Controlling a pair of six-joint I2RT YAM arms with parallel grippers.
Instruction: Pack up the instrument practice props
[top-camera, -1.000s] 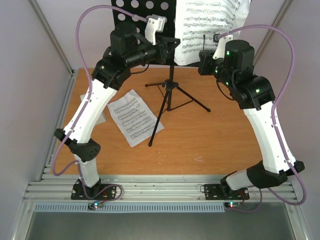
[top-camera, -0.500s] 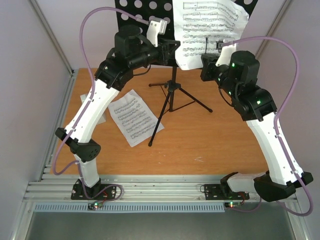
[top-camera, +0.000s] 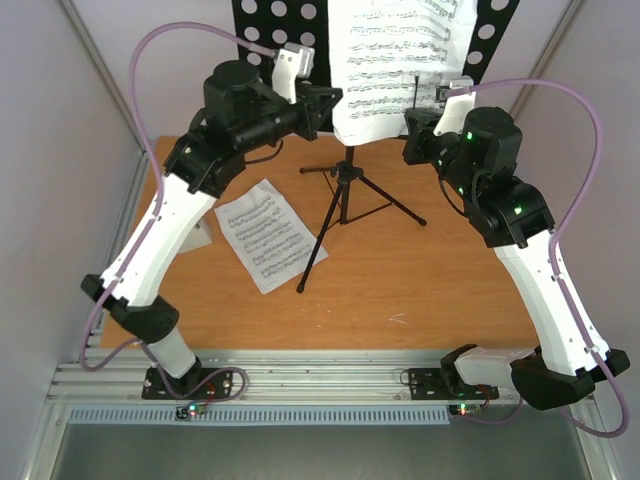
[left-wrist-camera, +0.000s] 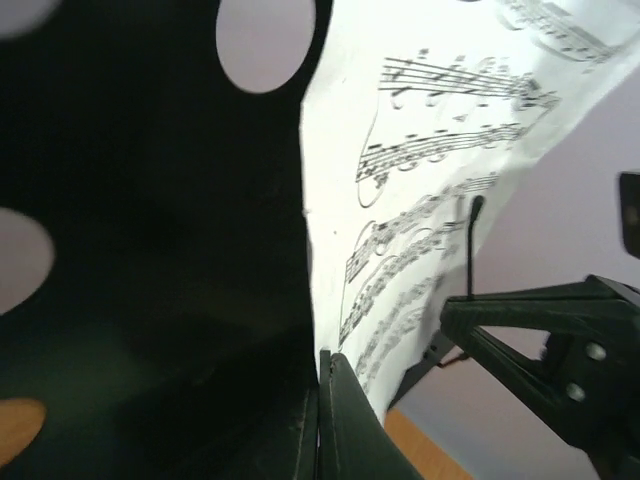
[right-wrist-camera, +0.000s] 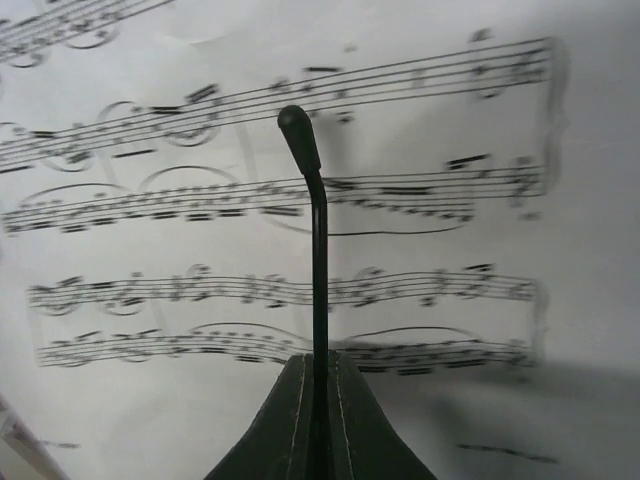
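The black tripod music stand (top-camera: 345, 195) stands at the back middle, its perforated desk (top-camera: 270, 20) at the top edge. A white sheet-music page (top-camera: 395, 55) lies against the desk. My left gripper (top-camera: 330, 103) is shut on that page's lower left edge; the left wrist view shows the jaws (left-wrist-camera: 322, 400) closed where the page (left-wrist-camera: 420, 150) meets the desk (left-wrist-camera: 150, 250). My right gripper (top-camera: 413, 125) is shut on the stand's thin black page-holder wire (right-wrist-camera: 315, 230), in front of the page (right-wrist-camera: 420, 250). A second page (top-camera: 262, 233) lies flat on the table. The metronome is out of view.
The wooden table (top-camera: 430, 280) has grey walls to the left and right and a metal rail (top-camera: 320, 375) at the near edge. The tripod's legs spread across the back middle. A pale thing (top-camera: 200, 236) peeks out beside the left arm; I cannot tell what it is.
My left gripper has moved left, and the page on the desk has slid left with it. My right gripper has stayed on the wire.
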